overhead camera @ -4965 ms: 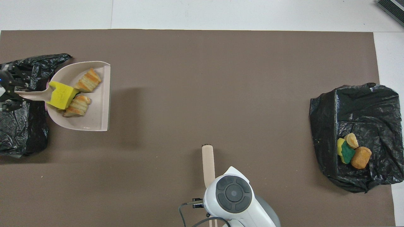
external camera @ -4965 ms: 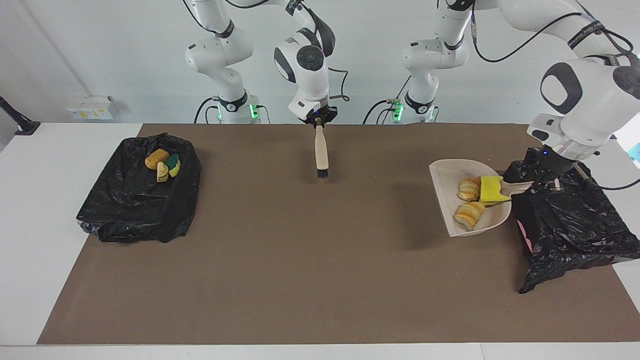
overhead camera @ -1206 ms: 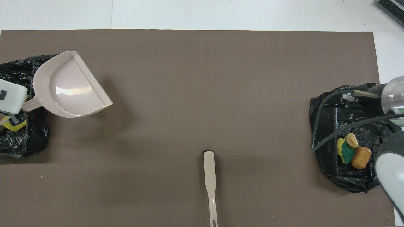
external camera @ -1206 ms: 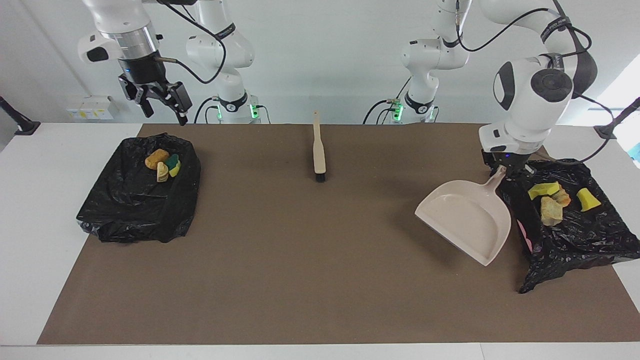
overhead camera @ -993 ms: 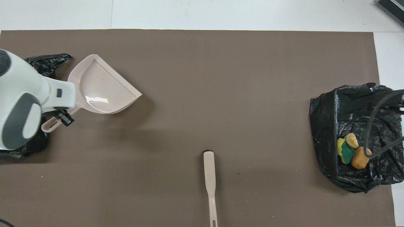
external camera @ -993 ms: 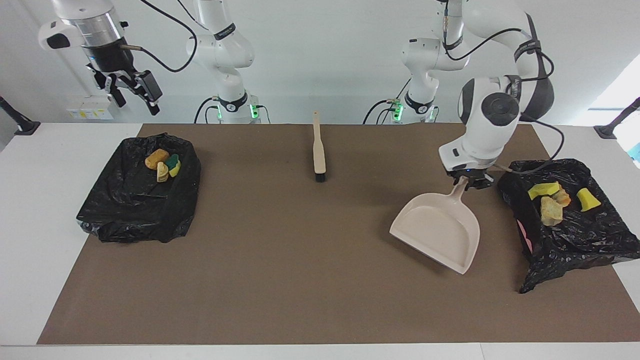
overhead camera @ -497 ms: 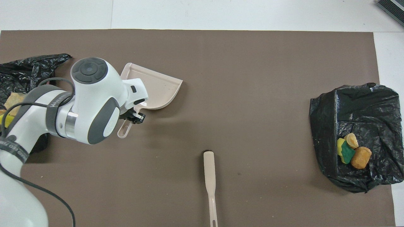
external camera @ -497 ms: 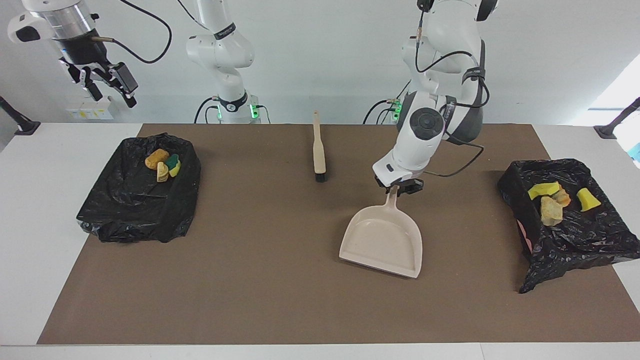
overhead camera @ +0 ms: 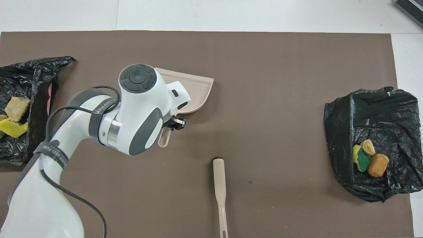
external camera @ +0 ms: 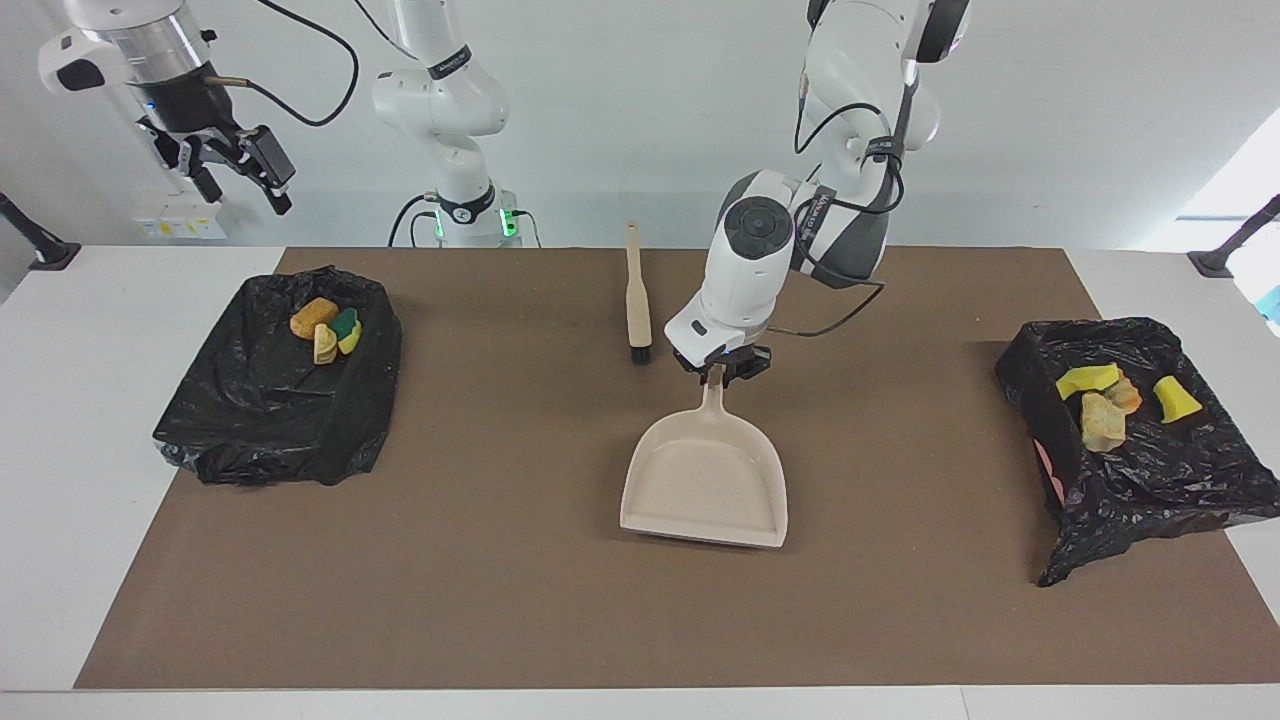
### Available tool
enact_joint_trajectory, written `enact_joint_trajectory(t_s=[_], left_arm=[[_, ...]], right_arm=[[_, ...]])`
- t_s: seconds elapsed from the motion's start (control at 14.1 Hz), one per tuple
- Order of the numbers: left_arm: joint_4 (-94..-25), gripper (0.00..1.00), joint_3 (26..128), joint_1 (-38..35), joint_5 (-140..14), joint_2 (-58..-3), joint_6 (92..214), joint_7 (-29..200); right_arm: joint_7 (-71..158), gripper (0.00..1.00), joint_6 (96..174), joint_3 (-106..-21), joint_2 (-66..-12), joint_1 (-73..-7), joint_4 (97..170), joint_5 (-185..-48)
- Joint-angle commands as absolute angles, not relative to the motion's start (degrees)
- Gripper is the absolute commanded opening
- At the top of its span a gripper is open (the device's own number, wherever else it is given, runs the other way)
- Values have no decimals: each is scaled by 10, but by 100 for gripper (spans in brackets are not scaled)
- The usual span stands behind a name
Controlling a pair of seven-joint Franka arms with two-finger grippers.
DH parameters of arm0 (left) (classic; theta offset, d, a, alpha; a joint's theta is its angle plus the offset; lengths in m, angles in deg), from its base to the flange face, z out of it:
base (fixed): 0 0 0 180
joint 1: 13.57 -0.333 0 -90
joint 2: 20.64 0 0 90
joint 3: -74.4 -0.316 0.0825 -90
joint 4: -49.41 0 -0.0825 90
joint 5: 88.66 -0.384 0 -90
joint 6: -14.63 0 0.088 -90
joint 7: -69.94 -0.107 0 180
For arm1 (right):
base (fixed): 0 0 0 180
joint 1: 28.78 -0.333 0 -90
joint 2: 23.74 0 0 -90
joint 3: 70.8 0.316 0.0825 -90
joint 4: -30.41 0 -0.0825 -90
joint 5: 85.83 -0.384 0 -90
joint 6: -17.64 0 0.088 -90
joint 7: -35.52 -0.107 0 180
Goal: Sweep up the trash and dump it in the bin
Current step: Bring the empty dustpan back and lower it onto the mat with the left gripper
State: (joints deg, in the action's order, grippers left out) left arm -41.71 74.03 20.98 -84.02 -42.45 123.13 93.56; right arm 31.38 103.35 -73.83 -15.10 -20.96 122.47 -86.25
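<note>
Crinkled black plastic lines the bin (external camera: 270,400) at nine o'clock on the brown mat (external camera: 560,620), with a rounded orange lump and green and yellow sponge bits (external camera: 328,330) piled in it; high above that end the right gripper (external camera: 235,170) hangs with its fingers apart, much as half a second ago. At twelve o'clock lies the slim beige brush (external camera: 637,300), black bristles down, unmoved. At centre the left gripper (external camera: 722,372) is clamped on the handle of the smooth, shovel-shaped beige dustpan (external camera: 705,485), which has travelled from three o'clock toward the middle. At three o'clock the trash (external camera: 1100,400), spongy yellow wedges and striped tan lumps, sits in the second glossy black-lined bin (external camera: 1150,470).
</note>
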Motion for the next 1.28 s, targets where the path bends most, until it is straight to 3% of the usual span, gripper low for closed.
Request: enact_joint_trajectory(t_s=[0.0,0.21,0.64,1.06,1.13,1.21], left_arm=[[-356,0,726,233,-833,-458,1208,1011],[-286,0,722,260,-850,-538,1188,1018],[-286,0,723,260,-854,-539,1202,1018],[-317,0,725,256,-848,-535,1266,1018],[-317,20,725,254,-846,-535,1266,1017],[-317,99,725,252,-844,-534,1266,1018]], right_arm=[[326,100,1029,-737,-145,-210,1230,-852],[326,100,1031,-783,-146,-269,1230,-849],[346,100,1021,-817,-164,-312,1220,-854],[351,100,970,-797,-222,-310,1137,-848],[352,100,969,-797,-222,-310,1135,-848],[352,100,968,-796,-226,-309,1134,-848]])
